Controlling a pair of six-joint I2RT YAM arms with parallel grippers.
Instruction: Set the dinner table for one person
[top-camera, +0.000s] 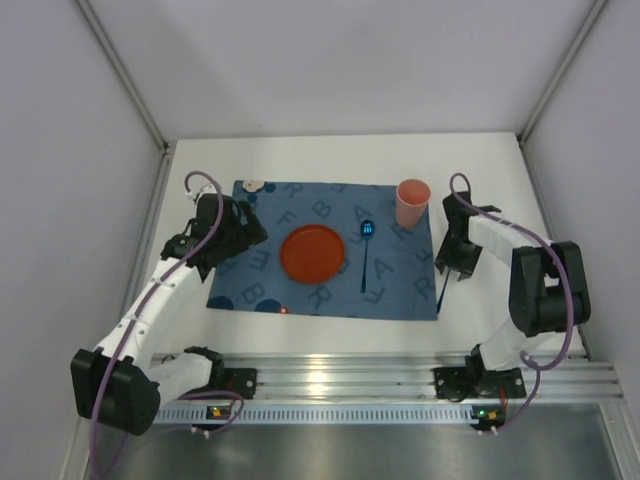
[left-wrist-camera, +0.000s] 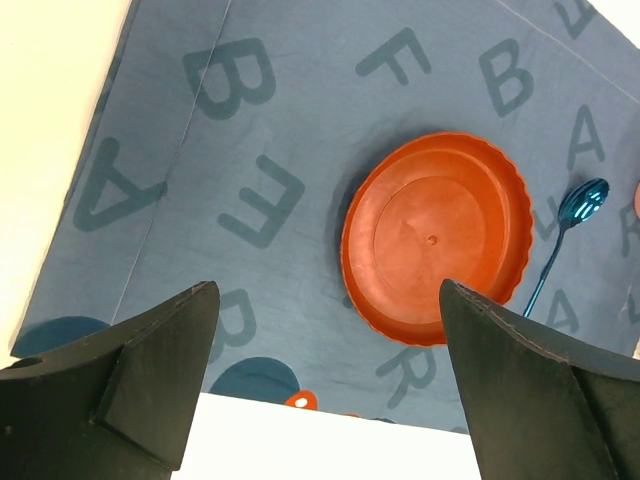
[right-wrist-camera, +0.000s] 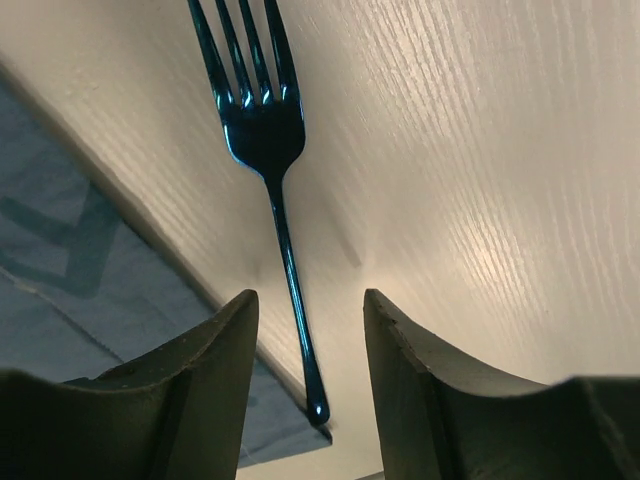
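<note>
Spread right end effector (right-wrist-camera: 307, 300) astride blue fork (right-wrist-camera: 262, 130), tine tips cropped; left end effector (left-wrist-camera: 327, 288) likewise spread.

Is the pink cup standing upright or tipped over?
Upright: the pink cup stands on its base near the blue mat's far right corner, open rim facing up.

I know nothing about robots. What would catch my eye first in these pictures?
The bright orange plate stands out first, in the middle of a blue lettered mat. A shiny blue spoon lies just to its right, and a pink cup stands at the mat's far right corner. Next comes the right gripper, open and straddling a blue fork that lies on the white table by the mat's right edge.
</note>
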